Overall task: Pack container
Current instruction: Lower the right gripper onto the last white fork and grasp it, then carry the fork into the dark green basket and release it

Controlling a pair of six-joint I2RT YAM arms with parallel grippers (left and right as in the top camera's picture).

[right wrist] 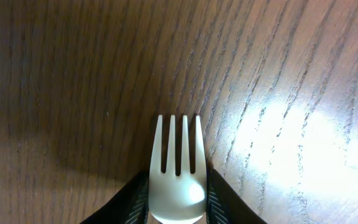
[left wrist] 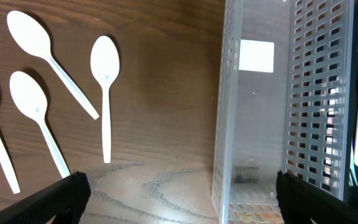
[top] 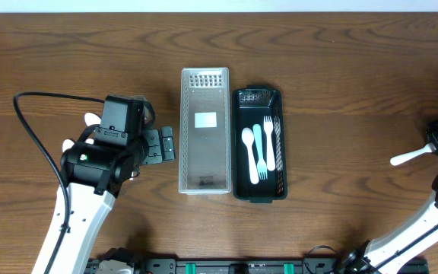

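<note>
done: tray (top: 258,192) mid-surface holds a few utensils; bin (top: 204,131) beside it empty
right pincer (right wrist: 177,193): closed on fork (right wrist: 177,155), far right
left pincer (left wrist: 179,200): wide open, empty, near spoons (left wrist: 104,93)
left to do: fork, four spoons unpacked

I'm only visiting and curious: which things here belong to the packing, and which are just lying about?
Packing: black plastic tray, clear perforated plastic bin, loose white plastic spoons, white plastic fork.
Just there: brown wooden table, black cable.
</note>
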